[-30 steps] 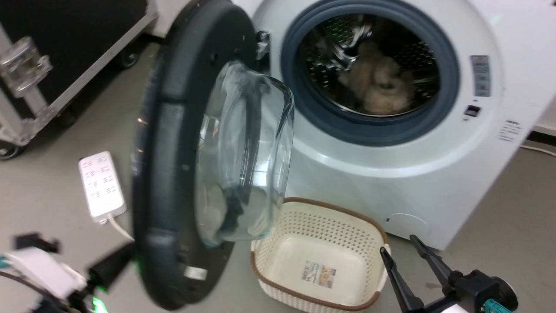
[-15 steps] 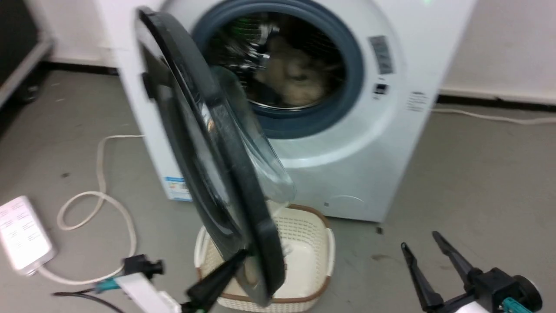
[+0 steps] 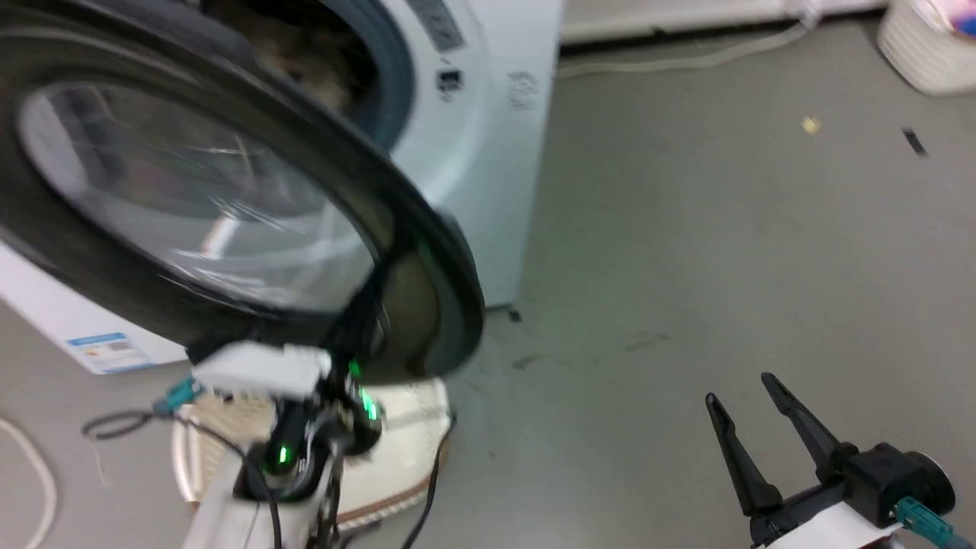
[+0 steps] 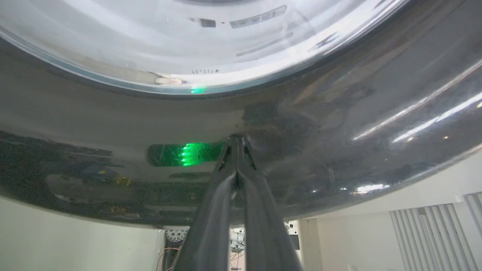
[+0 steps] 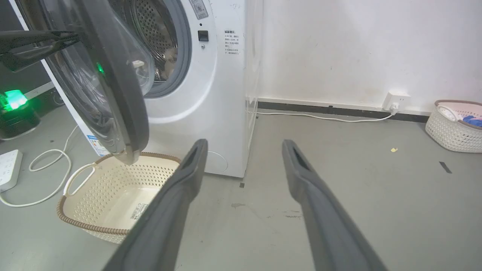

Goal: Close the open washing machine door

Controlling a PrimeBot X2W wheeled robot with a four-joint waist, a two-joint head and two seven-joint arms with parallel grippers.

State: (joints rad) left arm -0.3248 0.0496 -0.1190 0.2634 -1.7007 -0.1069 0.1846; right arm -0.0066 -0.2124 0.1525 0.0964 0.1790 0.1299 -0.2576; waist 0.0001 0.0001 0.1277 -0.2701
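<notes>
The washing machine door [image 3: 435,259], black-rimmed with clear glass, stands partly open in front of the white washing machine [image 3: 488,152]. My left gripper [image 4: 237,138] is shut, its fingertips touching the door's glossy outer face [image 4: 339,113] near the lower rim. In the head view the left gripper [image 3: 364,320] rises from my wrist against that rim. In the right wrist view the door [image 5: 124,86] hangs at an angle before the drum opening. My right gripper [image 3: 738,387] is open and empty over the floor to the right, away from the machine [image 5: 211,94].
A cream perforated basket [image 5: 113,195] sits on the floor under the door, against the machine's front. Something pale and fluffy [image 5: 169,60] lies in the drum. A power strip [image 5: 7,167] and cord lie left. Another basket [image 5: 452,126] stands far right by the wall.
The head camera has swung to the right. The door has swung from wide open towards the machine, with my shut left gripper now against its outer face. The right gripper stays open.
</notes>
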